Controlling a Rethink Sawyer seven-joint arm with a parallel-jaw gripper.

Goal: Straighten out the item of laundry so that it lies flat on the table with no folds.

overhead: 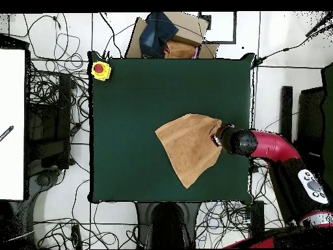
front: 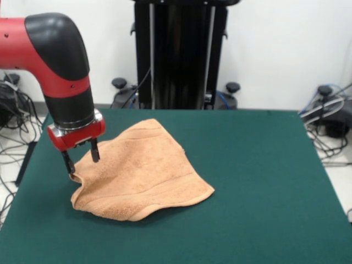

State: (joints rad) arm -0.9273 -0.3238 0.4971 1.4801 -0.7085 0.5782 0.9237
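Peach-orange towel (front: 144, 171) spread directly beside and under the gripper (front: 82, 161), on the green table (front: 264, 181). Yellow box with a red button (overhead: 100, 69) at a table corner well apart from the gripper; nothing between. Red and black arm (front: 63, 77) pointing straight down. Fingers (front: 95, 149) spread wide, one tip at a raised towel corner. Cloth rumpled, edges lifted, not flat.

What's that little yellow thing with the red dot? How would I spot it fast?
Start from the big dark green felt-topped table seen from above. Go to the corner farthest from the rumpled peach-orange terry towel and the red and black arm's gripper. There sits a small yellow box with a round red button, the only bright yellow thing on the table.
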